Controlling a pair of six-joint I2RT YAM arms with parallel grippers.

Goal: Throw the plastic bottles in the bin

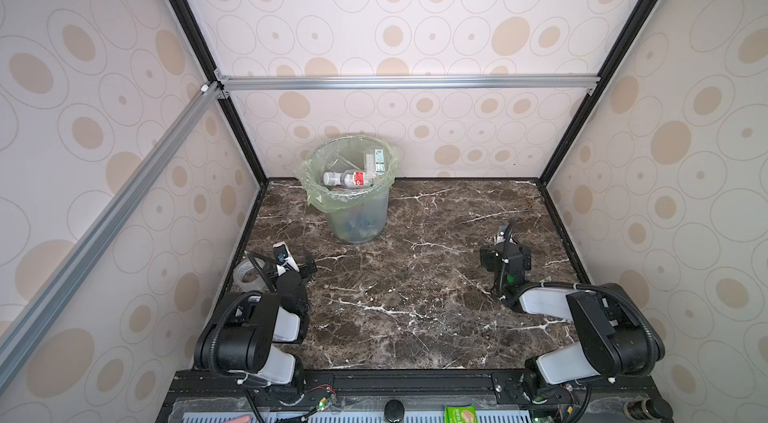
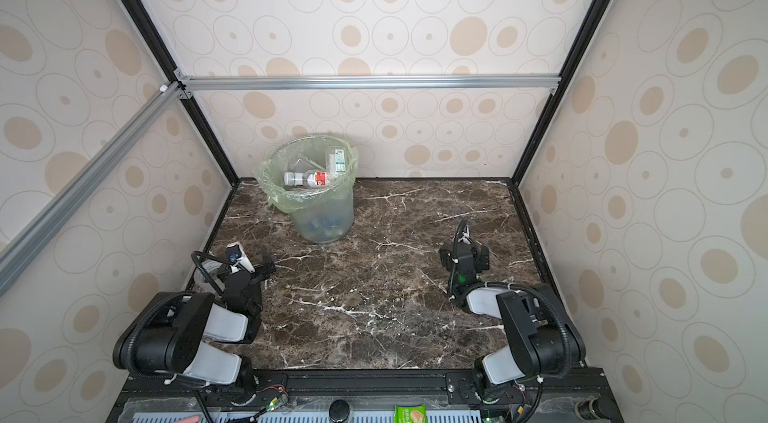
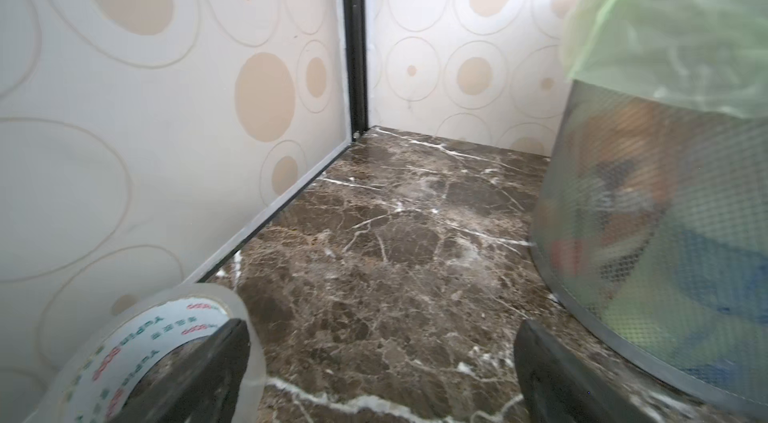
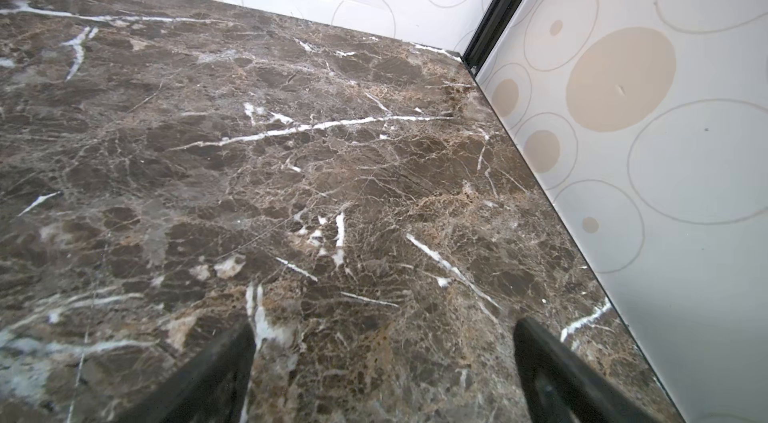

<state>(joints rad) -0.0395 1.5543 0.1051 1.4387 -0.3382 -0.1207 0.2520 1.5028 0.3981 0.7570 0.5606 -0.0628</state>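
Observation:
The bin (image 1: 360, 219) (image 2: 325, 220), a translucent basket with a pale green bag folded over its rim, stands at the back left of the marble table. Plastic bottles (image 1: 347, 179) (image 2: 308, 179) lie inside it; a white-capped one with a red label rests on top, and more show blurred through the wall. No bottle shows on the table. My left gripper (image 1: 293, 263) (image 3: 383, 327) hangs low at the front left, open and empty, with the bin's wall (image 3: 665, 213) farther ahead, past one finger. My right gripper (image 1: 505, 248) (image 4: 384, 327) hovers open over bare marble at the right.
A clear tape roll (image 1: 247, 275) (image 3: 137, 342) lies against the left wall, right beside my left gripper's other finger. Patterned walls close in the table on three sides. A green packet (image 1: 459, 414) lies on the front ledge.

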